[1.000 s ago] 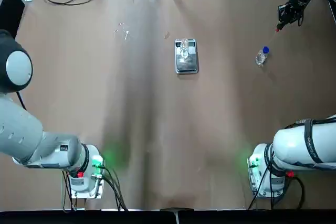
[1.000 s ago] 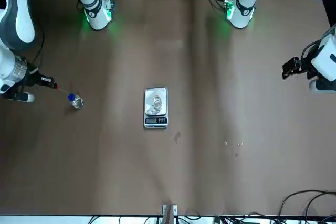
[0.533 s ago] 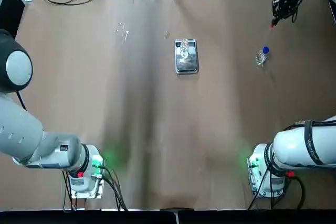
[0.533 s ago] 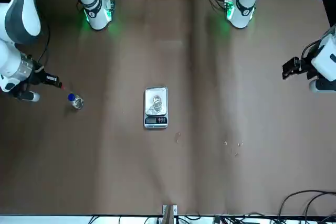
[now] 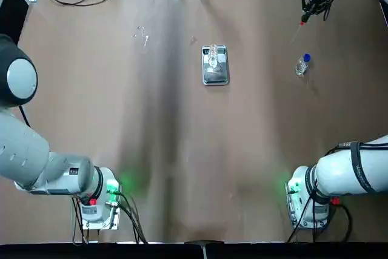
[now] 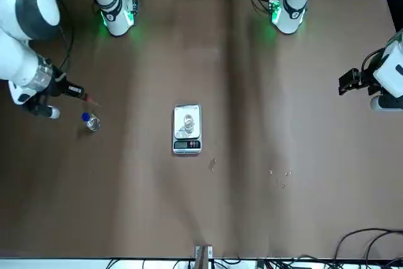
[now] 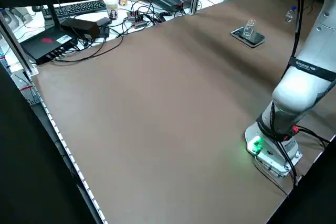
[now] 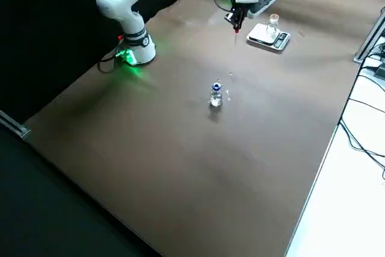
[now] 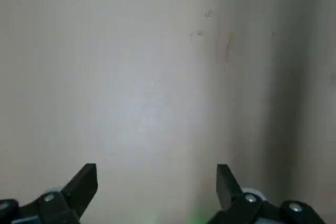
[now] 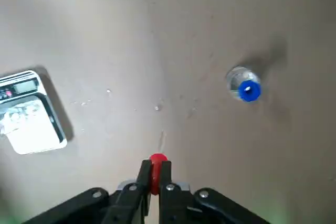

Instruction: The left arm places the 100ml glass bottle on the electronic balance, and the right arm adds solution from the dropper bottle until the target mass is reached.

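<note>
Right claw: (image 10: 156, 170) shifted inward since the earlier frame, across the worktop (image 5: 163, 150) toward the balance's side; its slim, matt black fingers are together, clamped on the red dropper (image 10: 159, 158).
Red dropper: smooth rounded bulb, rubbery in look, with a thin, clear, straight tube below it; held above the worktop, apart from both bottles.
Dropper bottle: (image 10: 244, 84) small, clear and shiny, with a rounded body and a ring-shaped blue collar; it stands upright on the worktop, well apart from the electronic balance, on the robot's right.
Electronic balance: (image 5: 216, 78) flat rectangle with rounded corners, mirror-like metal pan and a dark strip with a grey display at one end; it lies on the far half of the worktop. The reading is too small to tell.
100ml glass bottle: (image 8: 273, 23) colourless, glossy, cylindrical, narrower at the neck; upright on the pan.
Left claw: (image 9: 157, 179) blocky black fingers wide apart with nothing between them, above the robot's left side of the worktop, well apart from the balance.
Worktop: brown, smooth sheet with soft ripples and a dull sheen.
Droplets: (image 10: 158, 107) small, rounded, glassy beads scattered on the brown surface.
</note>
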### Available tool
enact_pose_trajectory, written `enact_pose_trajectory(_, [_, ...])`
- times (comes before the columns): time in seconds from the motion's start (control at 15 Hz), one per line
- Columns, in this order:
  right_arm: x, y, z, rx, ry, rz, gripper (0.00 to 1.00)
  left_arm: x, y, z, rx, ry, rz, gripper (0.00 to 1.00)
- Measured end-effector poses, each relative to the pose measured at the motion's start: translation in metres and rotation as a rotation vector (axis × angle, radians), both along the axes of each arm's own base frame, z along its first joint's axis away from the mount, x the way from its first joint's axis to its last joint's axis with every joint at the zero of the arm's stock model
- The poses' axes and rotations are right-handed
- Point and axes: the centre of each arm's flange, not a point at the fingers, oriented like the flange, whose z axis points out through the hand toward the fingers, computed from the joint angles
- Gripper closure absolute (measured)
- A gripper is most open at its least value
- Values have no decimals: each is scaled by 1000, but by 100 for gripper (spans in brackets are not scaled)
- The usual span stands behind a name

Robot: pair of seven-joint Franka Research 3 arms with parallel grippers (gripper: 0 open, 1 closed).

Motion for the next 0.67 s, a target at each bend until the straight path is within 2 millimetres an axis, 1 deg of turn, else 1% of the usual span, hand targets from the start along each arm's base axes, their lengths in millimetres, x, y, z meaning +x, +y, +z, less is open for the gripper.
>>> enact_pose_trajectory(0.27, [-4, 42, 2, -1, 13, -29, 90, 0, 0, 0, 0, 0, 0, 0])
enact_pose_trajectory(0.67, [-11, 99, 13, -17, 11, -72, 90, 0, 0, 0, 0, 0, 0, 0])
